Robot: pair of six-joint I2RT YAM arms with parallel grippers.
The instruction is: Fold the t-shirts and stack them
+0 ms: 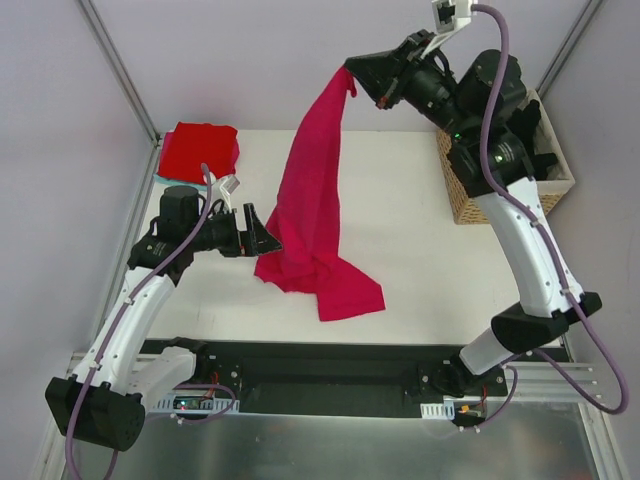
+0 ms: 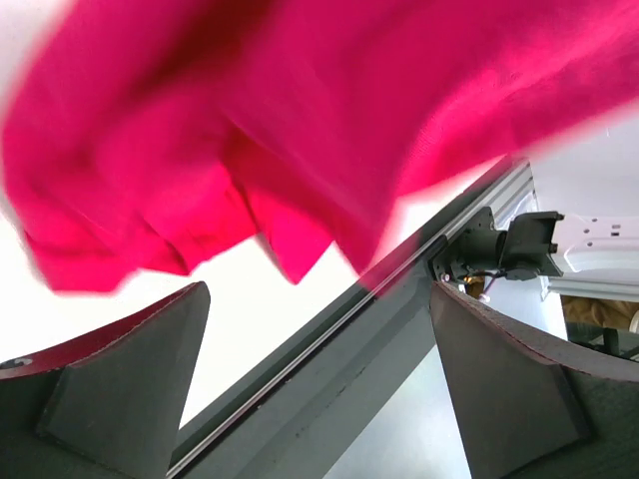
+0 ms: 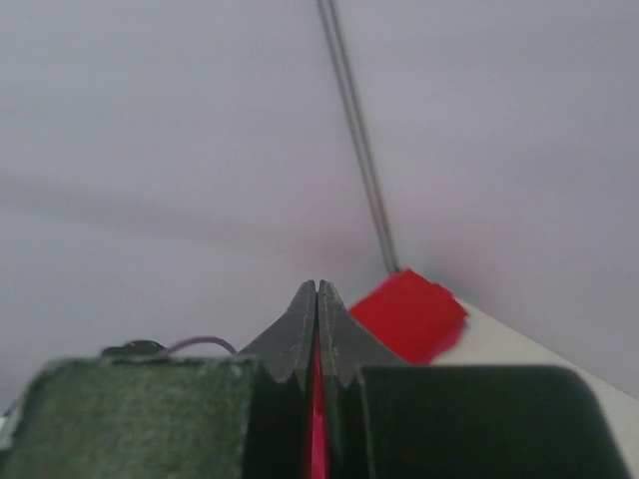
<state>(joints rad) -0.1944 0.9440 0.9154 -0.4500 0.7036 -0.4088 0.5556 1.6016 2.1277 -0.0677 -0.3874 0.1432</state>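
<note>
A magenta-pink t-shirt (image 1: 315, 190) hangs from its top corner, pinched in my shut right gripper (image 1: 352, 74), which is raised high over the table's back. The shirt's lower end lies bunched on the white table (image 1: 400, 200). In the right wrist view a thin strip of pink cloth (image 3: 318, 429) shows between the closed jaws of the right gripper (image 3: 317, 289). My left gripper (image 1: 268, 232) stands open beside the shirt's lower left edge. In the left wrist view the pink cloth (image 2: 300, 120) hangs just beyond the left gripper (image 2: 319, 289), with nothing between its fingers. A folded red t-shirt (image 1: 198, 150) lies at the back left corner and shows as a red t-shirt (image 3: 409, 314) in the right wrist view.
A wicker basket (image 1: 462, 195) stands at the right edge of the table, mostly hidden behind my right arm. The dark metal rail (image 2: 329, 369) of the table's near edge runs nearer to me than my left gripper. Frame posts rise at the back corners.
</note>
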